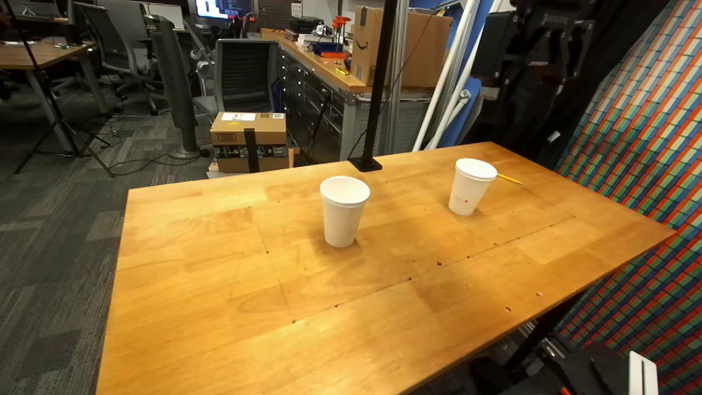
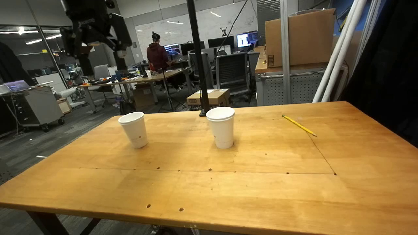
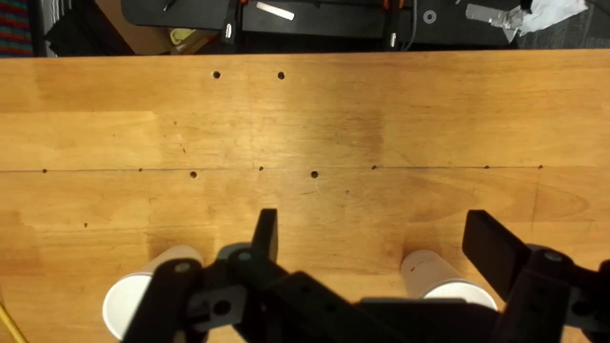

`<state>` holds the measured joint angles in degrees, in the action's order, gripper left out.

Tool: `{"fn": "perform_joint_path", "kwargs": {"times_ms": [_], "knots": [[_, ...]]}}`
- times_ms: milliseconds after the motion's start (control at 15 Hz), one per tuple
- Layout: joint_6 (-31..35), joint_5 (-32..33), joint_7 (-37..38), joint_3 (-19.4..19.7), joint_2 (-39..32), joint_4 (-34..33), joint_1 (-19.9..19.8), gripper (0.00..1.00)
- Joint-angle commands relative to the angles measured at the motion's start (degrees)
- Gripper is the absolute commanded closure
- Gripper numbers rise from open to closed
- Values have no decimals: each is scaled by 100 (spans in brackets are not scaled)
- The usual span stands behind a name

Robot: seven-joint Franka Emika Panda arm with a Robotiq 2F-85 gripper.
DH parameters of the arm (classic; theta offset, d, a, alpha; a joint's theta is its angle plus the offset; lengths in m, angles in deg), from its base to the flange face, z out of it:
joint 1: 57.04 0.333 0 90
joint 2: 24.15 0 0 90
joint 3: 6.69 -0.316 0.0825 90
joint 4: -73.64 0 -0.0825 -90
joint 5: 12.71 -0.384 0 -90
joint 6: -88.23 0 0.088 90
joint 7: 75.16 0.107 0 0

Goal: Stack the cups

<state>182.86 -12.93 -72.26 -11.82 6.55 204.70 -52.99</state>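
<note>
a smile-shaped arrow logo (image 1: 361, 44) stands on the large cardboard box (image 1: 426, 52).

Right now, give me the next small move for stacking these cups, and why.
I'd probably ease the fingers toward the cup farther from the pencil: they're open and hold nothing, that cup shows between them in the wrist view, and the other cup stands upright, apart from it.

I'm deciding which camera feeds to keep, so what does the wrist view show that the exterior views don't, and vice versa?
Only the wrist view shows the grey ring near its top edge. Only the exterior views show the black pole, the large cardboard box and office chairs. All share one white cup, the other white cup, the wooden table, the yellow pencil (partly, in the wrist view) and the jaws, which stand open.
</note>
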Motion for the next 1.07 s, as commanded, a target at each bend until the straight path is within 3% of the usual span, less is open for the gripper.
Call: {"fn": "perform_joint_path", "kwargs": {"times_ms": [0,467,1000], "knots": [[486,267,-456,238,58,100,-76,0],[1293,274,-1366,859,-60,306,-209,0],[1866,284,-2099,848,-670,138,-75,0]]}}
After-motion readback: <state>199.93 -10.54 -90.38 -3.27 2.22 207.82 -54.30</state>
